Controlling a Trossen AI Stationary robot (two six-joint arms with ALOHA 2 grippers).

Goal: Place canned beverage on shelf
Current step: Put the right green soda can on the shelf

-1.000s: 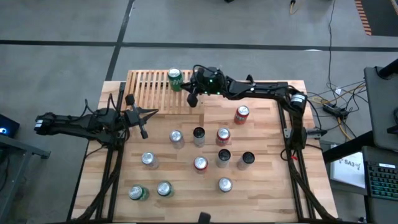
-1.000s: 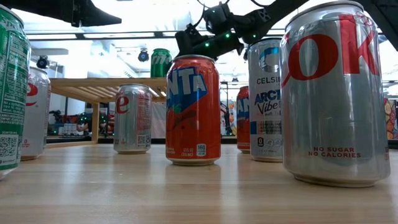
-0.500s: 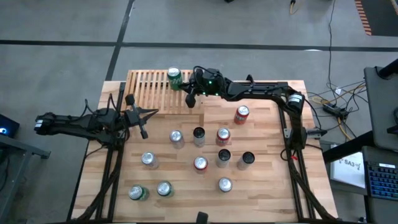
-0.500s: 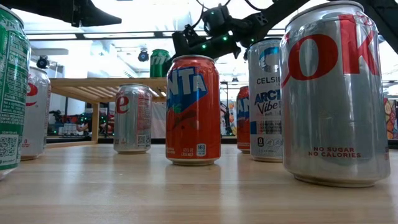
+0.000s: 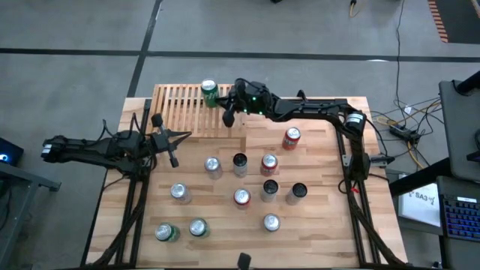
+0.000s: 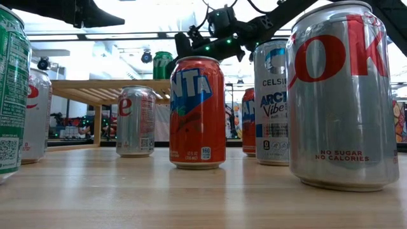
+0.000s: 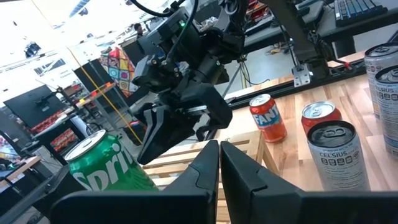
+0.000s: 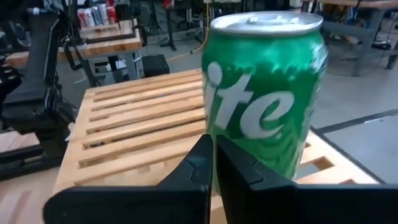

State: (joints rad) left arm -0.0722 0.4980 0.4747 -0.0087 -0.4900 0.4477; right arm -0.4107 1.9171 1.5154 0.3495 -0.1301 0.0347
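Note:
A green canned beverage (image 5: 209, 91) stands upright on its base on the slatted light-wood shelf (image 5: 178, 111), near the shelf's far edge. It also shows in the right wrist view (image 8: 264, 93) and in the low view (image 6: 163, 65). My right gripper (image 5: 223, 100) reaches level over the shelf from the table's right. It is shut, with its fingertips (image 8: 205, 144) right at the can's side. My left gripper (image 5: 180, 136) waits shut above the table's left part, by the shelf's near edge, and holds nothing. My right gripper points level at the lower side of the green can (image 8: 249, 158) with shut fingers, coming from the table's right. Its own fingers hide the spot, so I cannot tell whether they touch the can. The can stands upright on the slats.
Several cans stand on the table in front of the shelf, among them a red one (image 5: 292, 136), a dark-topped one (image 5: 240, 160) and an orange one (image 6: 197, 111). The slats left of the green can (image 5: 169, 105) are bare.
My right gripper has edged toward the table's far-left corner, closer to the green can, and has stayed shut.

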